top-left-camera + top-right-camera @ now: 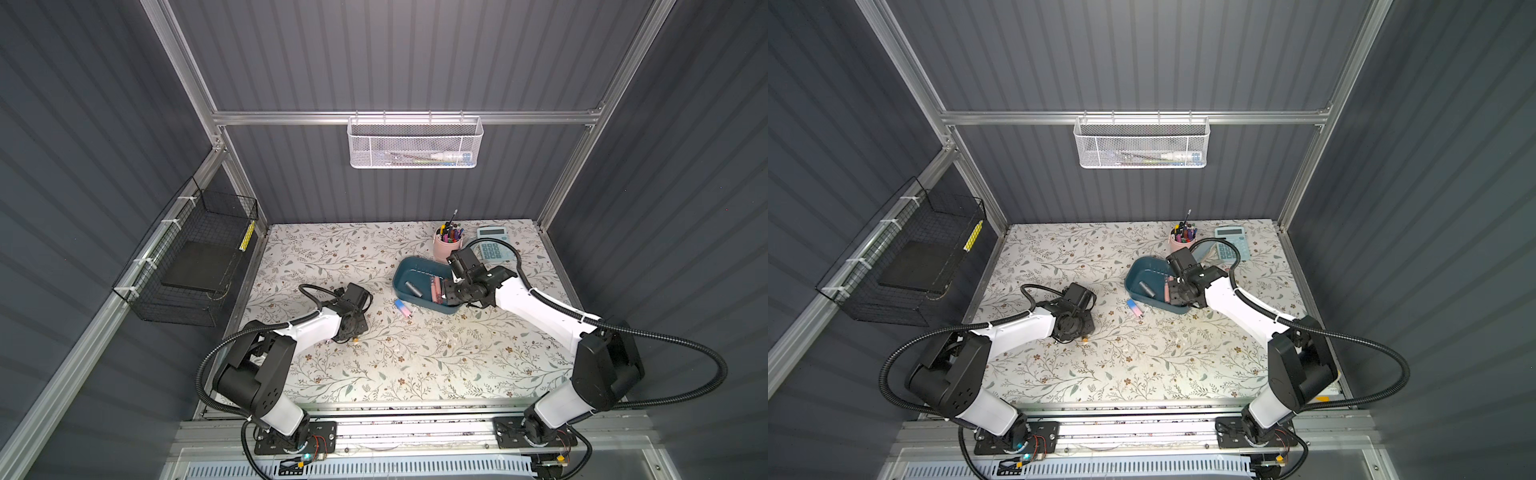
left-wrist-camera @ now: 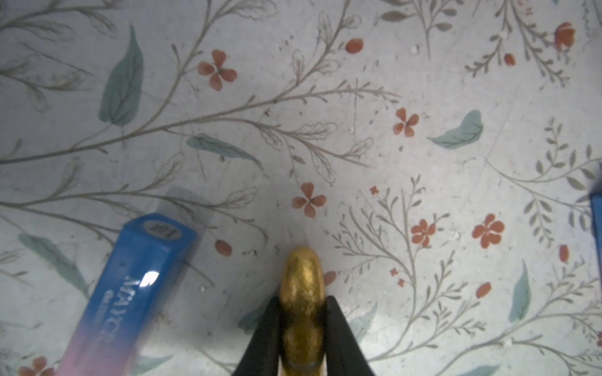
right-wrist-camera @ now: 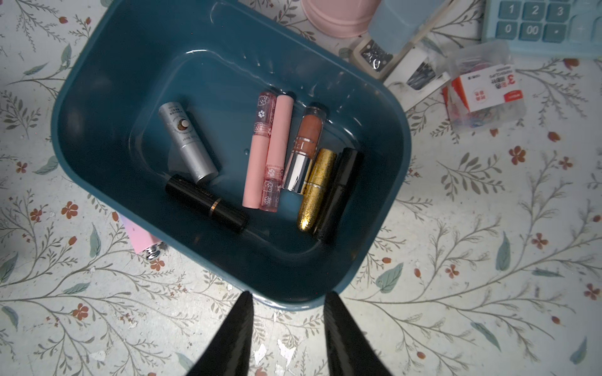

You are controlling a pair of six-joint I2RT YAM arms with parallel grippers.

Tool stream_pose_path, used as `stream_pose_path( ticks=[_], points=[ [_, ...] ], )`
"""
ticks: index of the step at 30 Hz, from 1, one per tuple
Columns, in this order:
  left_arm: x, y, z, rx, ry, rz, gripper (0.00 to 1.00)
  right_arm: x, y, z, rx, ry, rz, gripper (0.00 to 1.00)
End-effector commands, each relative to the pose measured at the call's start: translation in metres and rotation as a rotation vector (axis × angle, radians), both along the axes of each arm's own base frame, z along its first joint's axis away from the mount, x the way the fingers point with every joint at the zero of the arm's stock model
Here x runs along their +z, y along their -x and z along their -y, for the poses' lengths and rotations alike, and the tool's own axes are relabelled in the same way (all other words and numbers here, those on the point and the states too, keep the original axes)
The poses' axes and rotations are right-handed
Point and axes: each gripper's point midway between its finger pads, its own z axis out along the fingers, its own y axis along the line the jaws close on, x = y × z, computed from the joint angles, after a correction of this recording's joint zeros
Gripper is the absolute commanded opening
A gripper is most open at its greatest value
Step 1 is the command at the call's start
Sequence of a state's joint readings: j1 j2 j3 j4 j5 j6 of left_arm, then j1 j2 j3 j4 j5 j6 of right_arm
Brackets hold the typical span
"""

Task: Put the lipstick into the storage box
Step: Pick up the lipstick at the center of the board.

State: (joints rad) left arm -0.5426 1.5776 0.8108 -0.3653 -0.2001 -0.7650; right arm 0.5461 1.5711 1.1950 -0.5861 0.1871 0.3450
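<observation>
The left end effector [image 2: 303, 301] pinches a gold lipstick [image 2: 304, 273]; the right end effector [image 3: 288, 294] gapes empty by the box [image 3: 97, 97].

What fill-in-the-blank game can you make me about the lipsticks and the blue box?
1. The left gripper grips a glittery lipstick coloured ____.
2. The blue-and-pink lipstick lies beside the storage box, on the ____.
3. The pens stand in a cup coloured ____.
Missing words: gold, table, pink.

Dark teal storage box [image 3: 97, 97]; glittery gold lipstick [image 2: 304, 280]; tube [image 2: 140, 276] blue fading to pink; pale surface [image 2: 423, 81] printed with grey twigs, teal leaves, red flowers.
</observation>
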Motion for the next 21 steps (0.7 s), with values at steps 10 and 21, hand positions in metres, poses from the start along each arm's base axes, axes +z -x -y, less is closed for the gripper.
stream_pose_path(
  ticks=[10, 21],
  points=[
    [-0.003, 0.033, -0.006, 0.017, -0.017, -0.057, 0.35, 0.002, 0.002, 0.003, 0.016, -0.009, 0.005, 0.39],
    [-0.008, 0.023, -0.004, 0.0, -0.051, -0.057, 0.34, 0.006, 0.005, 0.006, 0.016, -0.002, 0.007, 0.39]
  ],
)
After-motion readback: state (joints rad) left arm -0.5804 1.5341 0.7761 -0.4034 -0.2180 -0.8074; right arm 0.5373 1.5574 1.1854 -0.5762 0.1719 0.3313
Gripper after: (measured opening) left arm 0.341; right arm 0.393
